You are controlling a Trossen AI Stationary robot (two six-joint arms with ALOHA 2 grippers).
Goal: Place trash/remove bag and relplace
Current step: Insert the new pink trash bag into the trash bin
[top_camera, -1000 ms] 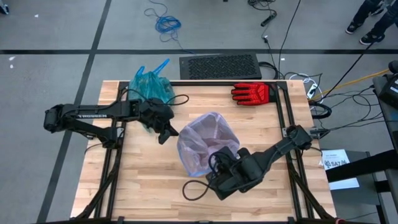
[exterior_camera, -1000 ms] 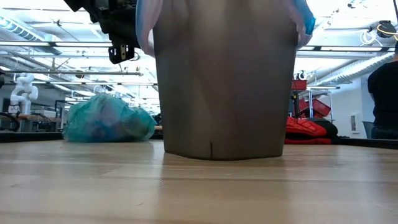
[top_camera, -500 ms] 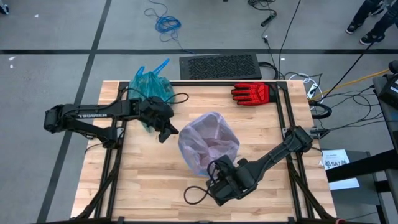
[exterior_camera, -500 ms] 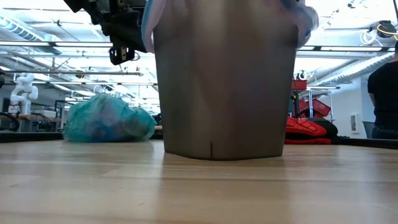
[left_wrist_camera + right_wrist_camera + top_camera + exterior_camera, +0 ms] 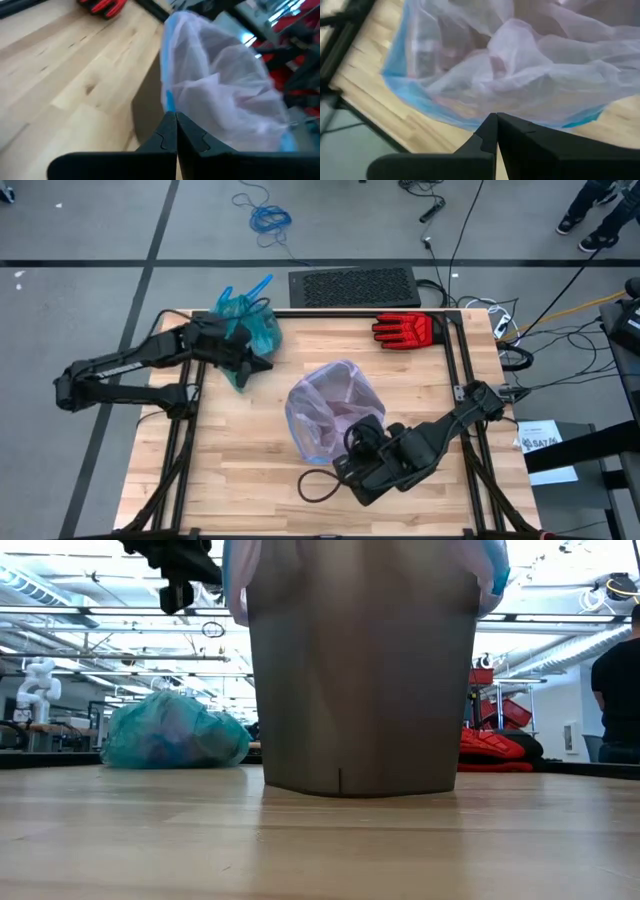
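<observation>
Left hand (image 5: 262, 365): fingers pressed together, holding nothing; it has pulled back toward the far left since a second ago and now sits just beside the teal bag, well apart from the bin.
Left wrist view: the two dark fingers (image 5: 165, 140) meet flat, pointing toward the lined bin.
Right hand (image 5: 352, 463): fingers pressed together, empty, at the near right edge of the bin; half a second ago it was a little nearer the tabletop's front edge, and it has come back up against the liner.
Bag (image 5: 243, 323): teal, filled, lying on the far left of the tabletop (image 5: 240, 460); unmoved. In the low view it rests left of the bin (image 5: 172, 732).
Liner (image 5: 335, 408): pale pink with a blue strip, spread over the bin's rim; its outline has shifted slightly.
Bin (image 5: 360, 690): grey, upright, mid tabletop.
Glove (image 5: 404, 329): red, far right, unmoved.
Trash: not visible loose anywhere.
</observation>
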